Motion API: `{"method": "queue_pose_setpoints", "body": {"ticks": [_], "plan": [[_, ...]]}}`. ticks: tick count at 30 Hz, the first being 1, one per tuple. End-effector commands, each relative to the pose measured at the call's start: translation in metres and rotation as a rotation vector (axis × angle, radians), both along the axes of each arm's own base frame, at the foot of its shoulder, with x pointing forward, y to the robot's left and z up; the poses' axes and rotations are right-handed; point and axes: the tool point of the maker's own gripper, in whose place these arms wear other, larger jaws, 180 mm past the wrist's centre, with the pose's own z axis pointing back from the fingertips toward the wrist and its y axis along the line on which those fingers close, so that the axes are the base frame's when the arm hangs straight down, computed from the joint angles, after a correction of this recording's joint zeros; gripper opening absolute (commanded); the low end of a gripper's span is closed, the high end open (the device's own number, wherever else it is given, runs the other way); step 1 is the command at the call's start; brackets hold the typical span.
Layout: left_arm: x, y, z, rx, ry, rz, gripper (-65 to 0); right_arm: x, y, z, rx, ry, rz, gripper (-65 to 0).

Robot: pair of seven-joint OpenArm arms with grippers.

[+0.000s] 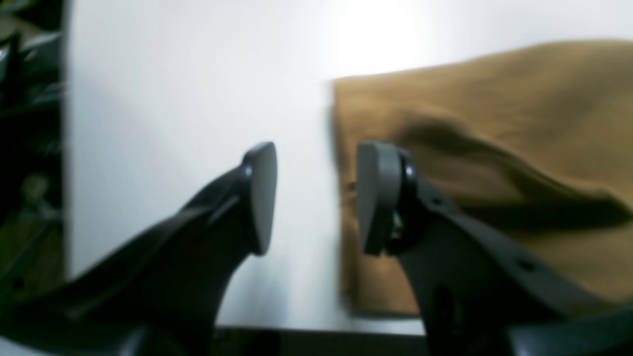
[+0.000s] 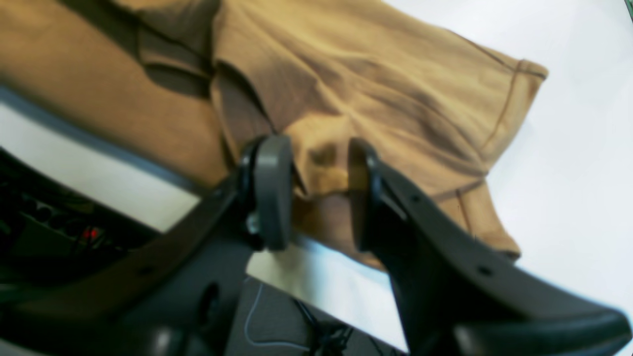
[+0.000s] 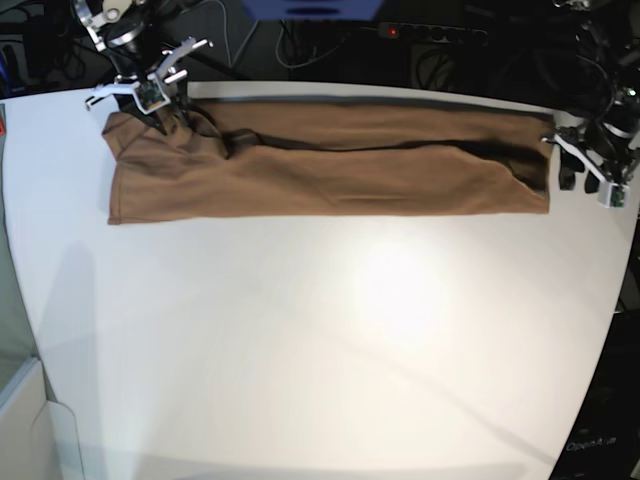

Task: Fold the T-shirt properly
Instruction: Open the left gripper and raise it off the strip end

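The brown T-shirt (image 3: 330, 170) lies folded into a long strip across the far side of the white table (image 3: 320, 350). My right gripper (image 3: 170, 110) is at the strip's left far corner. In the right wrist view the right gripper (image 2: 316, 193) is part open around a bunched fold of the T-shirt (image 2: 371, 74), near a sleeve hem. My left gripper (image 3: 574, 172) is just off the strip's right end. In the left wrist view the left gripper (image 1: 316, 198) is open and empty, with one finger (image 1: 378, 198) over the edge of the T-shirt (image 1: 494, 123).
The table's far edge runs close behind the shirt (image 2: 113, 163). A power strip and cables (image 3: 430, 35) lie in the dark beyond it. Bare white tabletop (image 1: 198, 99) shows beside the shirt's right end.
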Motion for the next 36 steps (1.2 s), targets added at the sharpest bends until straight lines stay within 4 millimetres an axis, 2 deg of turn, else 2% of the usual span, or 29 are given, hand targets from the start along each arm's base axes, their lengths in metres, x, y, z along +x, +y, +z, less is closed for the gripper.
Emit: {"method": "queue_pose_setpoints", "body": {"ticks": [1, 4, 6, 10, 11, 15, 17, 22, 25, 27, 30, 32, 36], "plan": [[0.007, 0.011, 0.018, 0.026, -0.056, 0.01, -39.6, 0.004, 0.0, 0.011, 0.013, -0.048, -0.001, -45.0], [0.001, 0.025, 0.021, 0.034, -0.063, 0.053, -39.6, 0.008, 0.0, 0.019, 0.057, -0.085, -0.027, -45.1], [0.001, 0.027, 0.022, 0.036, -0.067, 0.059, -39.6, 0.01, -0.01, 0.024, 0.065, -0.108, -0.062, -45.1], [0.014, 0.027, 0.033, 0.04, -0.106, 0.06, -39.7, 0.02, -0.031, 0.03, 0.03, -0.14, -0.111, -45.3], [0.015, 0.027, 0.033, 0.038, -0.11, 0.062, -39.7, 0.021, -0.037, 0.032, 0.02, -0.145, -0.124, -46.3], [0.028, 0.02, 0.036, 0.008, -0.148, 0.073, -39.7, 0.025, -0.053, 0.036, -0.006, -0.163, -0.162, -57.3], [0.038, 0.012, 0.036, -0.02, -0.17, 0.074, -39.7, 0.025, -0.054, 0.036, -0.008, -0.165, -0.164, -59.2], [0.058, -0.03, 0.002, -0.123, -0.126, 0.04, -39.8, 0.022, -0.055, 0.035, -0.01, -0.157, -0.165, -59.5], [0.06, -0.051, -0.023, -0.131, -0.053, 0.024, -40.0, 0.022, -0.055, 0.035, -0.011, -0.156, -0.167, -59.5], [0.056, -0.057, -0.032, -0.107, -0.02, 0.023, -44.7, 0.022, -0.055, 0.035, -0.012, -0.155, -0.166, -59.5], [0.048, -0.051, -0.037, -0.054, 0.021, 0.021, -56.5, 0.021, -0.06, 0.035, -0.021, -0.154, -0.179, -59.5], [0.037, -0.037, -0.038, -0.016, 0.049, 0.027, -62.2, 0.022, -0.063, 0.036, -0.025, -0.158, -0.185, -59.5], [0.024, -0.007, -0.032, 0.03, 0.056, 0.072, -63.3, 0.021, -0.061, 0.033, -0.016, -0.152, -0.185, -59.3]]}}
